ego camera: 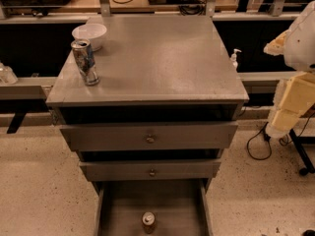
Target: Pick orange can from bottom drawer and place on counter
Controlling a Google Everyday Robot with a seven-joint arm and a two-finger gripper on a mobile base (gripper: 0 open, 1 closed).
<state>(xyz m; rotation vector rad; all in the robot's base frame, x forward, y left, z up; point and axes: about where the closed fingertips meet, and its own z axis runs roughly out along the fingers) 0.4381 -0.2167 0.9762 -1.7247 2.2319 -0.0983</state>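
Upright near the front-left corner of the counter (162, 58): a tall blue-and-silver can (85, 62). Just behind it, a white bowl (90, 34). Below the top, two knobbed drawers (150, 137), each slightly ajar. Lowest, pulled well out: the bottom drawer (123, 205). Standing upright inside it, near the front and about centred between the side walls, apart from both: the orange can (148, 222). Behind the right edge of the counter, a small pump bottle (235, 58). At far right, off to the side of the cabinet and touching nothing: the gripper (294, 100), pale and blurred. Its fingers are apart.
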